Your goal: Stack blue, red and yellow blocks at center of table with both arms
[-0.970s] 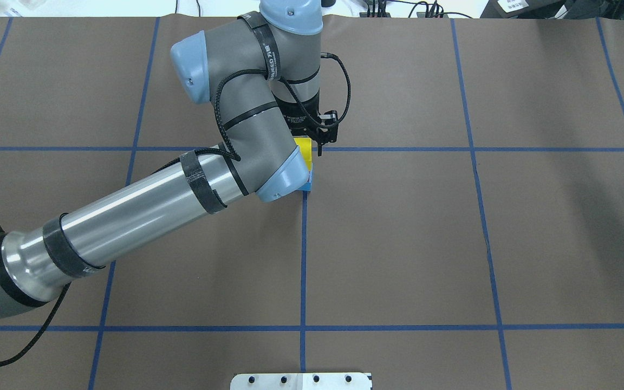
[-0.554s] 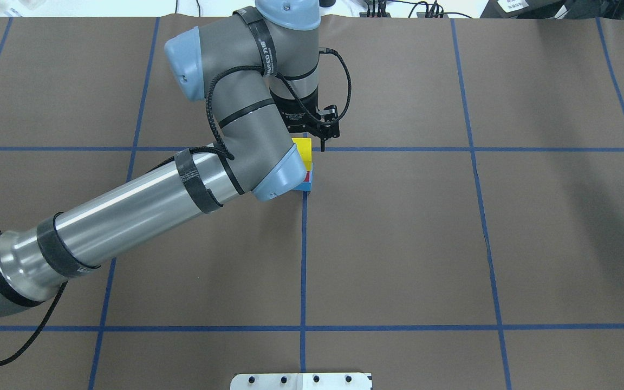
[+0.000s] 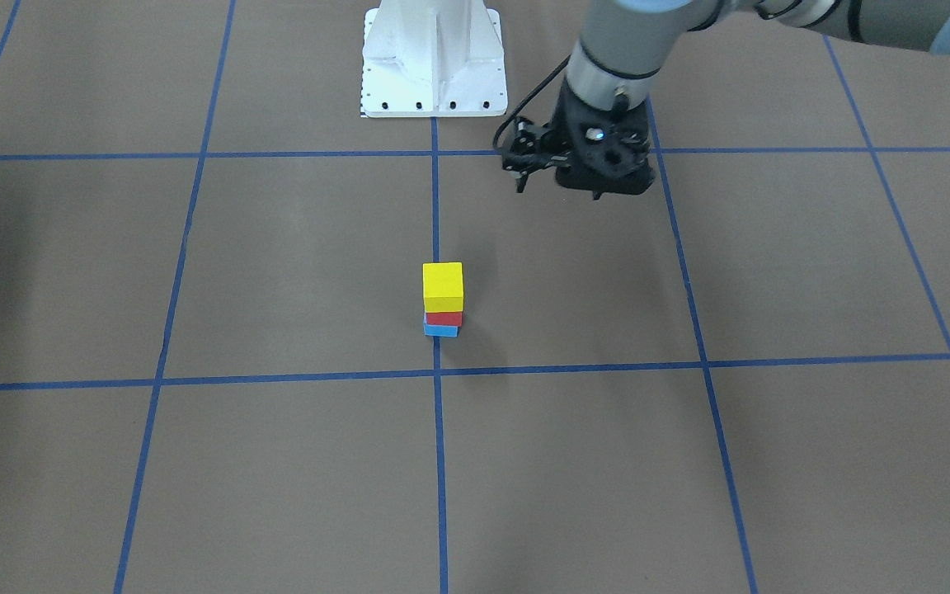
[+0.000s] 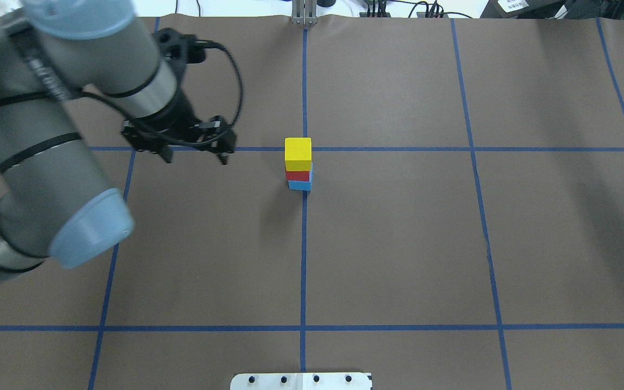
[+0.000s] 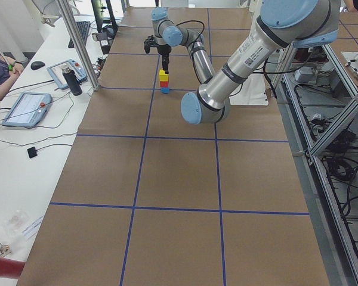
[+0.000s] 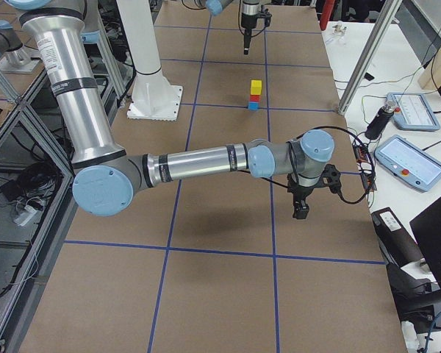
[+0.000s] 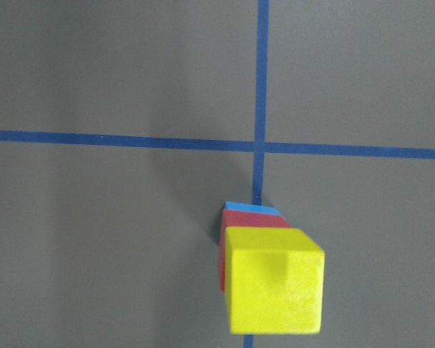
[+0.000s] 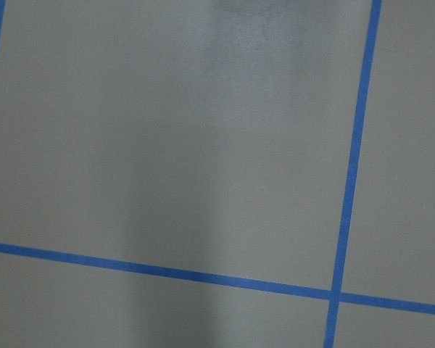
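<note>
Hovering empty, left gripper [image 4: 196, 157] gapes near the 3-block stack [image 4: 298, 165]; right gripper [image 6: 301, 210] jaws unreadable

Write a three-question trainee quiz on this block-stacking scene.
1. True or false: the left tool grips the yellow block.
2. Fill in: the red block lies directly ___ the yellow block.
3. Which block rests on the table? A) yellow block B) red block C) blue block

Key: 1 false, it is open and off to one side; 2 under; 3 C.
</note>
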Controlling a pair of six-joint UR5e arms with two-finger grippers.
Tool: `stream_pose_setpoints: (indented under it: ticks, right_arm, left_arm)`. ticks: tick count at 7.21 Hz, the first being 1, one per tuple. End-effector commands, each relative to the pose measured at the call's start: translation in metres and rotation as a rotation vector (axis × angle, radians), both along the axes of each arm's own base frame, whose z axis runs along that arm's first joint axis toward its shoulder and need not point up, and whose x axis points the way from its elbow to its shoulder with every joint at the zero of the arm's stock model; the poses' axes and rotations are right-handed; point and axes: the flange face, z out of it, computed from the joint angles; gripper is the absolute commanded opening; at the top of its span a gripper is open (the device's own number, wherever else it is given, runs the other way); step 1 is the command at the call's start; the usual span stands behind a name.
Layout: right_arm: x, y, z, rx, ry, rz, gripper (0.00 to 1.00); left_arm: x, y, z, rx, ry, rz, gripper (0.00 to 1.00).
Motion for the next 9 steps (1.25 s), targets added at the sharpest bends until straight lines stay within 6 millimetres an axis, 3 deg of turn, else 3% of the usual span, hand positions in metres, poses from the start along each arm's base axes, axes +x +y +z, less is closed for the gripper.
stream_pose_setpoints:
  ticks: [1, 2, 3, 4, 5, 7, 9]
  right_arm:
    - [0.013, 0.014, 0.023, -0.032, 0.017, 0.019, 0.99]
    - [0.028, 0.018, 0.03, -0.045, 0.011, 0.05, 0.99]
    - [0.033, 0.021, 0.032, -0.05, 0.008, 0.059, 0.99]
    - [0.035, 0.034, 0.049, -0.076, 0.009, 0.058, 0.99]
    - [0.038, 0.046, 0.06, -0.093, 0.008, 0.06, 0.99]
    - [0.044, 0.064, 0.077, -0.126, -0.027, 0.07, 0.99]
    - [0.049, 0.085, 0.078, -0.125, -0.034, 0.077, 0.99]
  left_arm:
    - [-0.128, 0.012, 0.124, 0.096, -0.115, -0.02, 1.0]
    - [-0.204, -0.039, 0.2, 0.171, -0.209, 0.019, 1.0]
    - [-0.285, -0.091, 0.291, 0.188, -0.228, 0.083, 1.0]
    - [-0.351, -0.115, 0.386, 0.236, -0.167, 0.119, 1.0]
    - [-0.377, -0.116, 0.443, 0.254, -0.145, 0.096, 1.0]
    - [-0.383, -0.088, 0.472, 0.221, -0.147, 0.086, 1.0]
    - [-0.383, -0.095, 0.456, 0.148, -0.145, -0.003, 1.0]
